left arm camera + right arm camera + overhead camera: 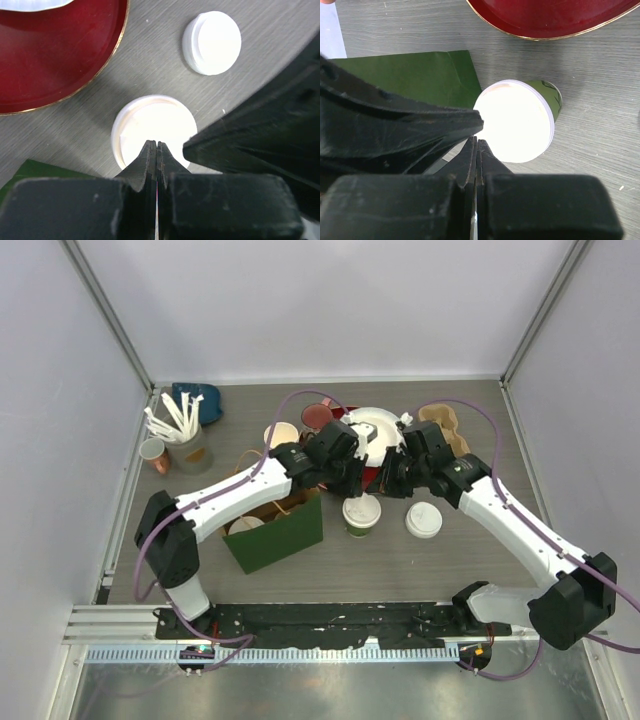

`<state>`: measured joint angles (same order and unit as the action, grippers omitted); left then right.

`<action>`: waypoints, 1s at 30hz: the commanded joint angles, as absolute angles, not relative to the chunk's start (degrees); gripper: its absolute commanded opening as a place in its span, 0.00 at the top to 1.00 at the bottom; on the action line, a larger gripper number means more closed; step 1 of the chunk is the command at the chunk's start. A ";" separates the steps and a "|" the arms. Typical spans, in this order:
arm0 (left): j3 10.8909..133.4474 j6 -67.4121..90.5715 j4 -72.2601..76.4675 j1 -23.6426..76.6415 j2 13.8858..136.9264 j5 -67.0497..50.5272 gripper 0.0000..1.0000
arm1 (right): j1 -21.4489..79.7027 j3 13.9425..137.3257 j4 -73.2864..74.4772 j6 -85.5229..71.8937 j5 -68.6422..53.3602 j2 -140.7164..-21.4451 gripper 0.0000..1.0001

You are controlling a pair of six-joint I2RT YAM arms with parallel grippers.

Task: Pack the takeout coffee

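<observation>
A: What is seen in the top view that is not seen from the wrists?

B: Only there is the whole table point(480, 560) shown. The green paper bag point(278, 532) is seen standing open at the left, and a jar point(190, 452) with white utensils and a cardboard carrier point(447, 426) are found at the back. Both arms are bent toward the middle.

A: And what is added by the wrist views?

B: The claws are made clear. The left gripper point(157, 146) is seen with its fingers pressed together and nothing between them. The right gripper point(476, 143) is closed in the same way, also empty. The green wall of the lidded cup point(515, 120) is shown closer in the right wrist view.

A: Where is this cup placed?

B: It is placed on the table between the bag and a loose lid point(211, 42), just in front of the red plate point(60, 50). Both closed claws are held just above it. Whether the lid is touched cannot be told.

A: How is it directed?

B: It is stood upright. Its long axis is vertical, and the white lid is turned upward, the base on the table.
</observation>
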<state>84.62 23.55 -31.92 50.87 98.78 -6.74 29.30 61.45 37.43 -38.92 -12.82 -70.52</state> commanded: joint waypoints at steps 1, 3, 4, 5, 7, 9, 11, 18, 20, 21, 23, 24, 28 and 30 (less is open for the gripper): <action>85.87 23.29 -30.15 50.80 94.05 -9.58 1.00 | 29.79 64.07 39.55 -37.97 -13.53 -70.14 0.99; 84.99 23.99 -30.23 50.80 93.08 -10.10 1.00 | 30.49 63.90 39.29 -38.84 -13.19 -69.96 0.99; 83.77 24.26 -30.23 50.80 92.29 -10.28 1.00 | 30.85 63.37 38.50 -39.28 -13.27 -69.87 0.99; 82.98 25.04 -29.89 50.80 92.11 -10.63 1.00 | 31.11 62.67 37.71 -39.72 -13.45 -70.13 0.99; 81.05 25.75 -29.88 50.80 92.81 -10.63 1.00 | 32.34 59.34 34.65 -40.78 -13.88 -71.10 0.99; 79.98 26.89 -29.88 50.80 94.04 -10.46 1.00 | 32.43 56.09 32.36 -42.09 -14.15 -72.51 0.99; 79.63 26.98 -30.40 51.06 96.92 -9.85 1.00 | 32.34 51.43 29.36 -42.97 -12.14 -72.60 0.99; 77.43 22.86 -30.76 51.07 98.27 -6.77 1.00 | 32.17 49.64 28.82 -42.55 -12.31 -72.95 0.99; 77.87 22.15 -30.59 50.80 97.30 -7.20 1.00 | 32.25 51.58 30.67 -41.40 -11.95 -72.86 0.99; 79.09 22.06 -30.32 50.71 96.34 -7.64 1.00 | 32.17 53.68 31.37 -41.05 -12.04 -73.04 0.99; 80.76 21.97 -30.23 50.71 95.45 -8.52 1.00 | 32.25 55.62 32.87 -39.91 -12.74 -73.74 0.99; 82.69 21.89 -30.23 50.63 94.93 -9.05 1.00 | 32.17 57.55 33.65 -39.55 -13.61 -73.91 0.99; 87.27 21.53 -30.15 50.71 93.43 -10.63 1.00 | 32.26 62.66 36.38 -37.53 -14.06 -74.62 0.99; 89.02 21.18 -30.32 50.71 92.64 -11.34 1.00 | 32.17 65.29 37.78 -36.48 -13.71 -74.62 0.99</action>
